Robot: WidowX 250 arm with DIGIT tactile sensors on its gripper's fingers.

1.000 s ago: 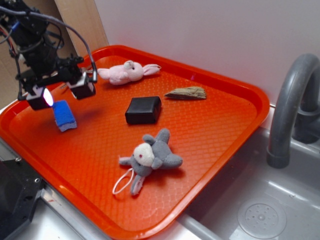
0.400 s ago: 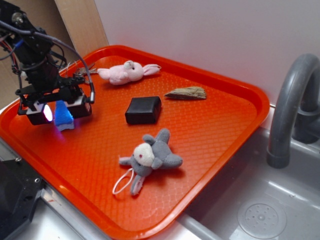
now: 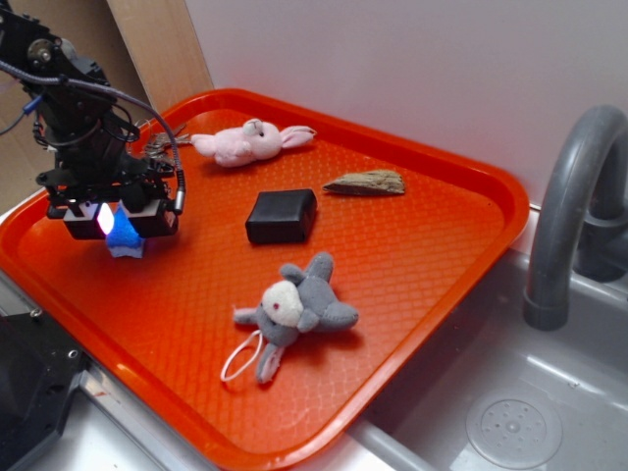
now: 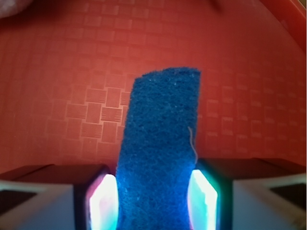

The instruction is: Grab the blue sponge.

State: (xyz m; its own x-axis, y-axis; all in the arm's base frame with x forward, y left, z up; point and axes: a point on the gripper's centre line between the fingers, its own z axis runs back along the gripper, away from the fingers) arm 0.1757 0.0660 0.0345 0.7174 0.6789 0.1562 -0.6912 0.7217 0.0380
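Blue sponge (image 4: 160, 148) | fuzzy, rounded corner | squeezed between tool (image 4: 153, 201) pads

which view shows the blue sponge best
The wrist view: the blue sponge fills the centre and bottom of the frame, its rough top clear, standing between the gripper pads. The exterior view shows only a small blue corner under the gripper, on the orange tray.

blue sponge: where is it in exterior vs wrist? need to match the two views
Exterior: the blue sponge shows at far left, on the orange tray, mostly hidden between the fingers of the gripper.
Wrist: the sponge fills the centre and bottom, squeezed between the two lit pads, its far end pointing up the frame.
Shared landmark: the tray's waffle-patterned orange floor, plus the glowing pads either side of the sponge.
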